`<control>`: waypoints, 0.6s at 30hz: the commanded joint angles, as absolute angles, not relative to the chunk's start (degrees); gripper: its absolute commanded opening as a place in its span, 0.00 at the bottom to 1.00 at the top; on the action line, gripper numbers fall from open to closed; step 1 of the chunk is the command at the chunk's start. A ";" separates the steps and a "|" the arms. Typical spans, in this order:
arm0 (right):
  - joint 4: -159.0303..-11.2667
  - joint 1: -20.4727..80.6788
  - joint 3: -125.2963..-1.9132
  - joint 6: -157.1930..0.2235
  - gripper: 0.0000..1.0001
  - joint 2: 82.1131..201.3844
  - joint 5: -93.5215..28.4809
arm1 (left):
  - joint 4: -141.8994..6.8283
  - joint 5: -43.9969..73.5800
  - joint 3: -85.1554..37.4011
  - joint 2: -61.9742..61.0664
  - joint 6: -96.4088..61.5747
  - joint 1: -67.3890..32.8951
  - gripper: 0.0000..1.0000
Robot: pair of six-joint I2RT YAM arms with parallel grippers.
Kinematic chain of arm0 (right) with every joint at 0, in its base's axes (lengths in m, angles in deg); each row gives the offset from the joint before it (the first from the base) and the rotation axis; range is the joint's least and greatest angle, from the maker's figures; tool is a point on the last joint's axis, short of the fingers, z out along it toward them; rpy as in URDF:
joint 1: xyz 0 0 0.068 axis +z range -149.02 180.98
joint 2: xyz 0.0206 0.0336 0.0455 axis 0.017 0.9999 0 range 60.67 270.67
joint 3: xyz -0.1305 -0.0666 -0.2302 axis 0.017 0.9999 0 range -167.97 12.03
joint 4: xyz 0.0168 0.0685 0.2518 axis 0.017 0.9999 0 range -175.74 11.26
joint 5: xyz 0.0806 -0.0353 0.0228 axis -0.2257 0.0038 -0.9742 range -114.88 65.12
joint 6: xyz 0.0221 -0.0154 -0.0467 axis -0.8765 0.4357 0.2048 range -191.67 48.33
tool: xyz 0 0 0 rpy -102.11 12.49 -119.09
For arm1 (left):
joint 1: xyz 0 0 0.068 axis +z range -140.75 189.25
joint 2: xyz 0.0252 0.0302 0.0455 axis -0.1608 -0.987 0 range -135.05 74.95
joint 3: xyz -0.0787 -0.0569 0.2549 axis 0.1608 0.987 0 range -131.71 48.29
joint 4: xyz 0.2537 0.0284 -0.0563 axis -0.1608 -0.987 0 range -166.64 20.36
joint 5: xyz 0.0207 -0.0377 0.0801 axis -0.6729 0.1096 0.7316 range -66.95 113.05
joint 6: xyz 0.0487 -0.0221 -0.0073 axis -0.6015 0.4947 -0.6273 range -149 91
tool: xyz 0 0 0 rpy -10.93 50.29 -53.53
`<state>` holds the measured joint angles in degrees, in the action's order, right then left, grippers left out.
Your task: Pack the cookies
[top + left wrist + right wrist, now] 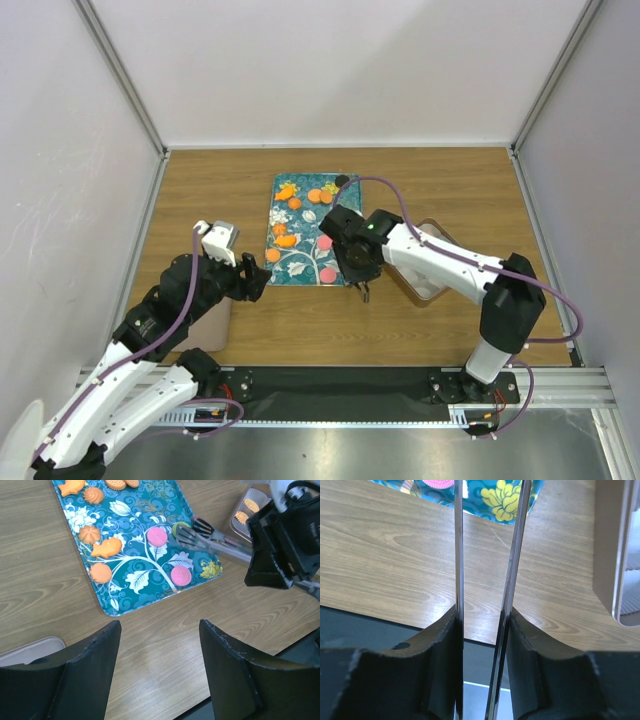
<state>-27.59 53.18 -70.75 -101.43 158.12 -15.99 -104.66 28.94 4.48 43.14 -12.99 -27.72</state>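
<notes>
The teal tray [300,265] holds cookies: orange ones [294,203], two pink ones [157,536] [180,575] and a black one [342,181] at the far edge. My right gripper [357,262] is shut on metal tongs [210,537], its fingers [440,640] pressing both arms [458,555]. The tong tips sit around a green cookie [179,526] near the tray's right edge. I cannot tell if that cookie is lifted. My left gripper [160,625] is open and holds nothing, above bare table near the tray's front left corner.
A metal tin [425,265] stands right of the tray with some cookies [247,507] inside; its wall [615,555] shows close to the right gripper. A pale flat lid [30,650] lies at the left, under the left arm. The table's near edge [395,617] is close behind.
</notes>
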 commanded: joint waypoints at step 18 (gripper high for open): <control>-25.63 27.28 -52.14 -103.84 0.30 127.38 -15.12 | -103.21 27.62 4.70 42.35 -13.53 -28.63 0.70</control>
<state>-24.97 30.30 -54.38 -103.16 129.05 -14.25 -104.64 28.72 4.48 42.92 -13.01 -28.02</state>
